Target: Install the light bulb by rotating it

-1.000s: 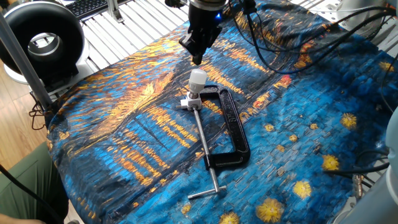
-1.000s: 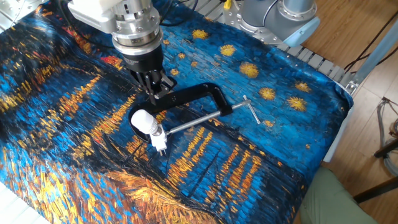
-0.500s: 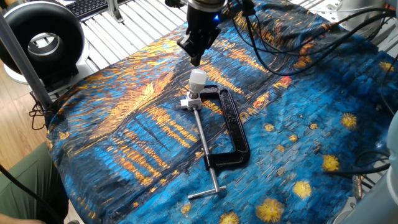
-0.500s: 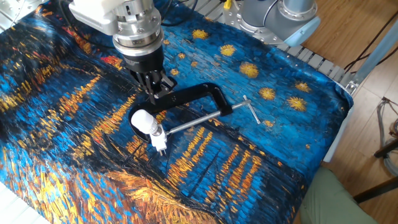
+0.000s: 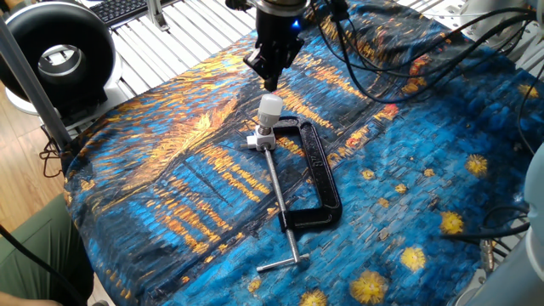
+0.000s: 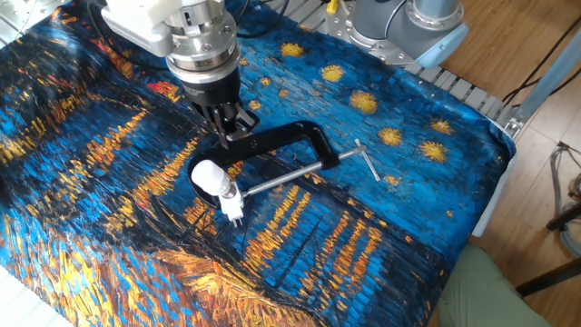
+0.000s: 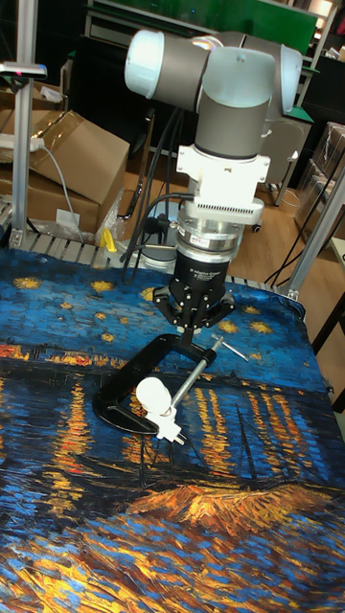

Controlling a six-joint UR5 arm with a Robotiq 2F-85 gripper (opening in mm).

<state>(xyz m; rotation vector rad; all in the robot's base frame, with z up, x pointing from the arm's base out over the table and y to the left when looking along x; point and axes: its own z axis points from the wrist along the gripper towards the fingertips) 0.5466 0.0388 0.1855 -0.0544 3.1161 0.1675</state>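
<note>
The small white light bulb (image 5: 270, 105) sits on its white socket base (image 5: 258, 138), which is held in the jaw of a black C-clamp (image 5: 321, 174) lying on the painted cloth. My gripper (image 5: 270, 82) hangs above and just behind the bulb, apart from it, its fingers drawn together with nothing between them. In the other fixed view the gripper (image 6: 225, 134) hovers over the clamp frame (image 6: 283, 138), with the light bulb (image 6: 207, 173) and socket (image 6: 233, 203) just in front of it. The tall fixed view shows the gripper (image 7: 188, 329) above the bulb (image 7: 150, 391).
The clamp's long screw with its T-handle (image 5: 283, 257) stretches towards the table's front. Black cables (image 5: 382, 81) trail over the cloth behind the arm. A black round fan (image 5: 53, 53) stands at the far left, and the arm's own base (image 6: 408, 23) sits at the table edge.
The gripper has shifted very slightly above the bulb; the bulb, socket and clamp have not moved.
</note>
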